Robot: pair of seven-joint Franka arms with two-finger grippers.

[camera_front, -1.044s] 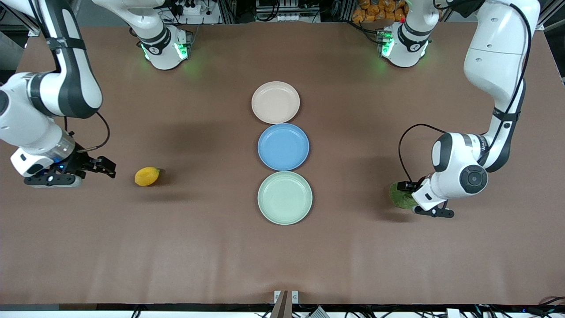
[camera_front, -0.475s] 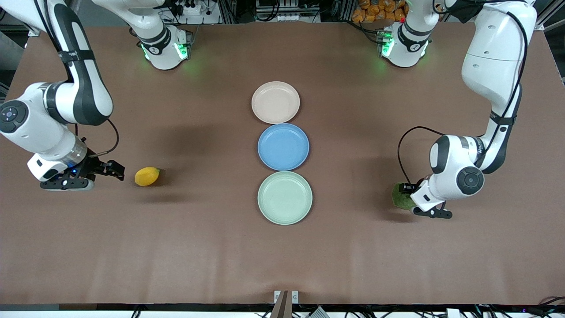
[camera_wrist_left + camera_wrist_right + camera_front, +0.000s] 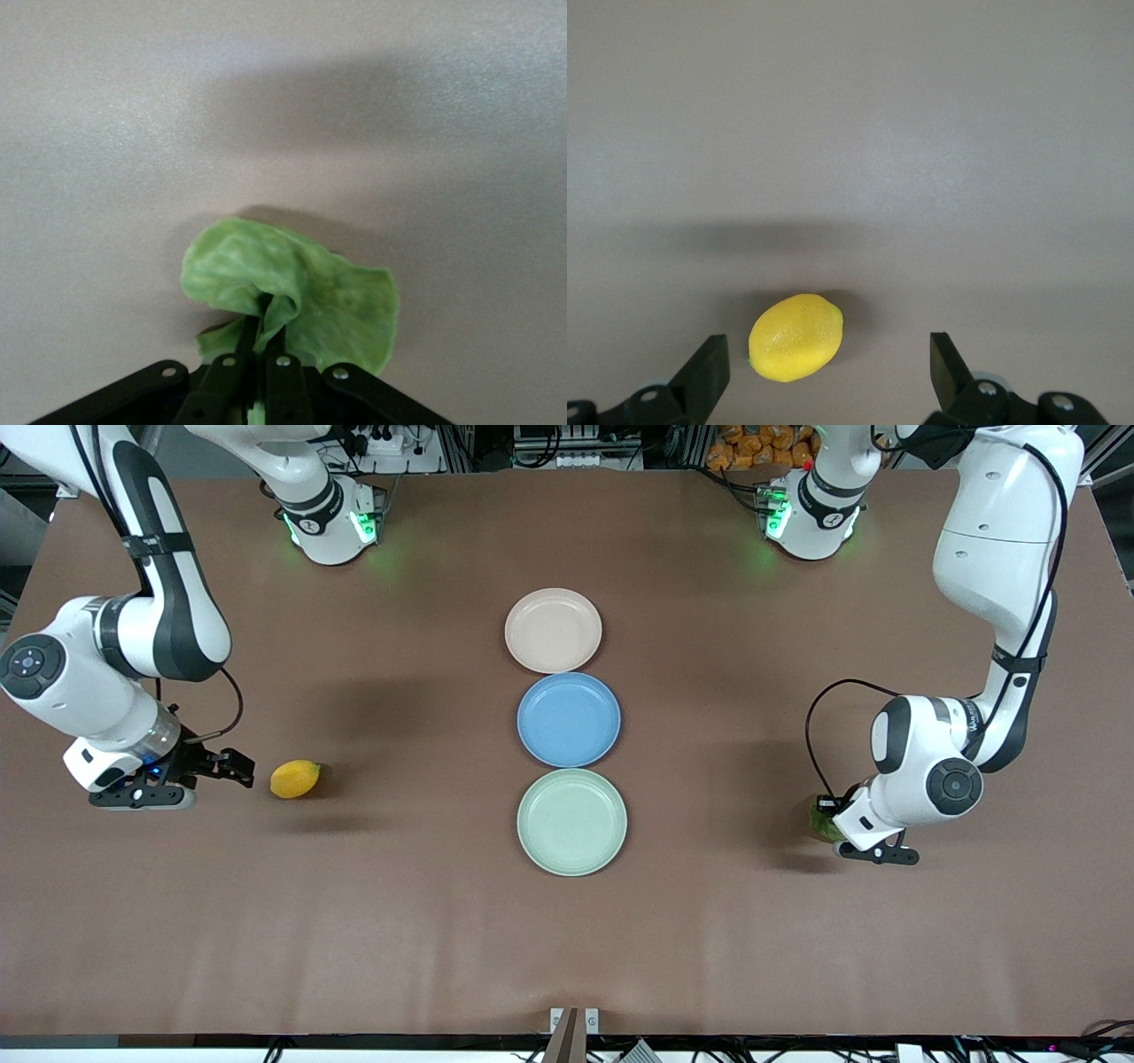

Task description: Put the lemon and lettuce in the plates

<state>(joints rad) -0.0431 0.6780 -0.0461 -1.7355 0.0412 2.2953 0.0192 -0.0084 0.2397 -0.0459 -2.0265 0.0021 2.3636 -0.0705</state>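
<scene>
Three task plates in mid-table row: beige-pink plate (image 3: 553, 630) farthest from front camera, mint green plate (image 3: 571, 821) nearest, blue plate (image 3: 568, 719) between. Lemon (image 3: 295, 779) on table toward right arm's end, just beside right gripper (image 3: 237, 766), fingers spread wide. Lettuce (image 3: 292, 297) toward left arm's end, crumpled, pinched between closed fingers of left gripper (image 3: 263, 332).
</scene>
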